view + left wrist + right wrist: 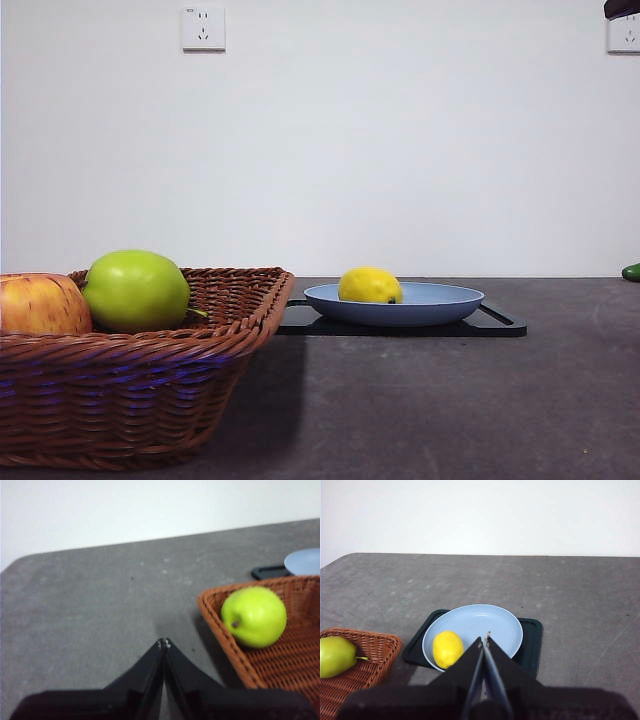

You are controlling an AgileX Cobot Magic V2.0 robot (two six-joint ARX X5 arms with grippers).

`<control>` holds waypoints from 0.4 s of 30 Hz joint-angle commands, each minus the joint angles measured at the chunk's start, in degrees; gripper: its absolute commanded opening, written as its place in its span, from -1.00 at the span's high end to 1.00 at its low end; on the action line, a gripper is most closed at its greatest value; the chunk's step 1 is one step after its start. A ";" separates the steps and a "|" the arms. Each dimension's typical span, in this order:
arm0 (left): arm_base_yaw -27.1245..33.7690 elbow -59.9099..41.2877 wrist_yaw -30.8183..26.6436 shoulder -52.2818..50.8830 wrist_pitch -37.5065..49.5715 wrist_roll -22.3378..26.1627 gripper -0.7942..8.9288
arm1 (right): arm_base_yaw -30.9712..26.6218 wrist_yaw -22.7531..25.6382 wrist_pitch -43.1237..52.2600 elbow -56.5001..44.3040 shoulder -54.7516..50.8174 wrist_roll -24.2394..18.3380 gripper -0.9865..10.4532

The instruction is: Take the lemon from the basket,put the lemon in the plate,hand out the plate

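Front view: lemon lies in plate on black tray, beside basket.
Left wrist view: left gripper closed, empty, moving.
Right wrist view: right gripper closed above plate; should open, clamp the rim away from the lemon, lift level.

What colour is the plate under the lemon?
Light blue: the shallow round plate, clearest in the right wrist view.
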 commanded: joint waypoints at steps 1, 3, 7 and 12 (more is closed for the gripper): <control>0.20 -1.86 0.17 -2.54 0.79 -0.70 0.82 | 0.37 0.20 0.52 0.57 0.13 0.57 0.82; 0.22 -1.86 0.13 -2.80 -0.15 -0.81 0.82 | 0.37 0.22 0.55 0.57 0.13 0.57 0.82; 0.20 -1.86 -0.02 -2.78 -0.72 -1.44 0.82 | 0.37 0.20 0.52 0.57 0.15 0.57 0.82; 0.20 -1.86 0.00 -2.78 -0.48 -1.46 0.82 | 0.37 0.20 0.52 0.57 0.13 0.57 0.82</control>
